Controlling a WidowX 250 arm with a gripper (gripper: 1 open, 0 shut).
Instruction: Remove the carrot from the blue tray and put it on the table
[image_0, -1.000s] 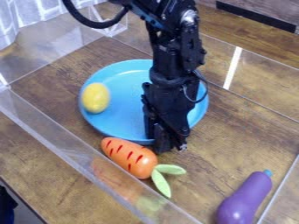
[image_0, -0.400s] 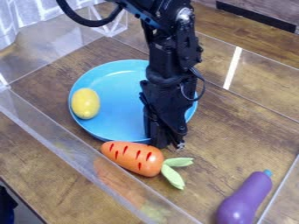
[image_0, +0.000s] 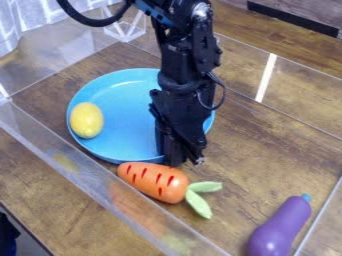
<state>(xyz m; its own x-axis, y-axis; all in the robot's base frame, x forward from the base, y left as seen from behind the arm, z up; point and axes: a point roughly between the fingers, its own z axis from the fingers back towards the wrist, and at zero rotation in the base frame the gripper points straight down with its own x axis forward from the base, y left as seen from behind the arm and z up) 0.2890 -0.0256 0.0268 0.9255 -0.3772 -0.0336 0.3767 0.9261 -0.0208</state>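
Observation:
The carrot (image_0: 152, 181), orange with dark stripes and pale green leaves, lies on the table (image_0: 287, 150) just in front of the blue tray (image_0: 127, 100), close to its near rim. My gripper (image_0: 181, 156) points straight down at that near rim, right behind the carrot. Its dark fingers look closed together on the rim's edge. The carrot is free of the gripper.
A yellow lemon (image_0: 86, 120) sits on the left part of the tray. A purple eggplant (image_0: 277, 232) lies on the table at the lower right. Clear acrylic walls (image_0: 80, 190) run along the front and left edges.
The tray has slid left with the lemon on it, and my gripper shifted slightly left with it. The carrot stays on the table, turned a little.

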